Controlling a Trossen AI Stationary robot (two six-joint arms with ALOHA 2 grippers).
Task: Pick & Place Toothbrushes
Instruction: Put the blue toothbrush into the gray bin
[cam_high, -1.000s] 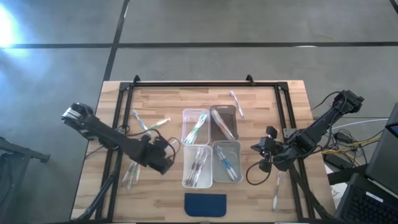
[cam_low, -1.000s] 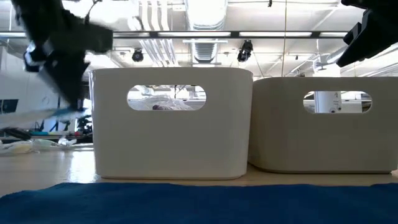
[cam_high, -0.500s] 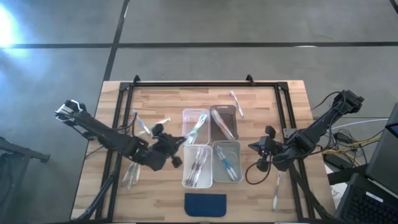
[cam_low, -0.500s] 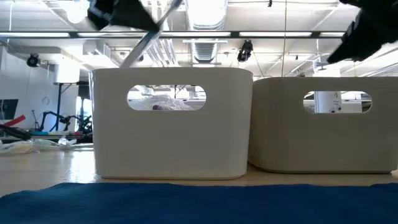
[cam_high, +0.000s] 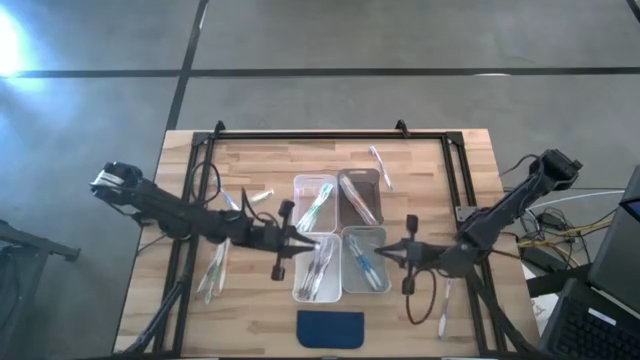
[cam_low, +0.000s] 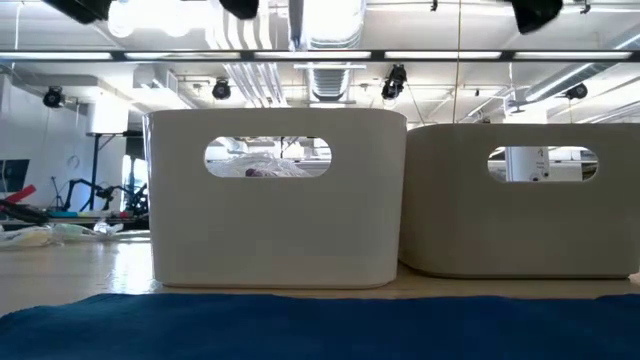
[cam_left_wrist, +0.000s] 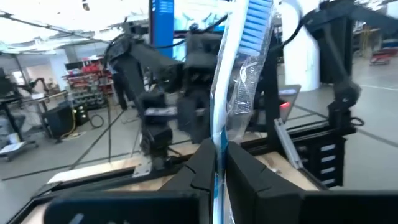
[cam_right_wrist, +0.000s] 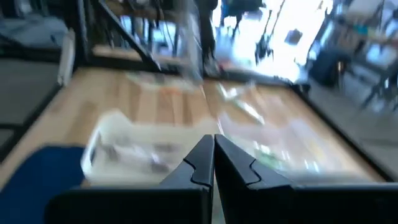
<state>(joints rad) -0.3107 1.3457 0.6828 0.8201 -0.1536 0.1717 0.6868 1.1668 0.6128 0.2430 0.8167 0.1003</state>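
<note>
One toothbrush (cam_left_wrist: 233, 74) clamped upright between left gripper (cam_left_wrist: 217, 163) fingers, right fingers together

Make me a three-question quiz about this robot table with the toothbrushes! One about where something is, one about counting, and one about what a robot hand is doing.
1. Where is the dark blue pad?
A. At the near edge of the table, below the bins
B. Inside a bin
C. On the floor

2. How many clear bins sit in the middle of the table?
A. Two
B. Four
C. Six

3. What is the left tool doing?
A. Standing wide open and empty
B. Shut on a toothbrush with blue bristles
C. Holding the blue pad

Answers:
1. A, the high view shows the pad lying on the wood just below the lower two bins.
2. B, the high view shows them in two rows of two.
3. B, the left wrist view shows the toothbrush standing up from between the closed fingers.
</note>
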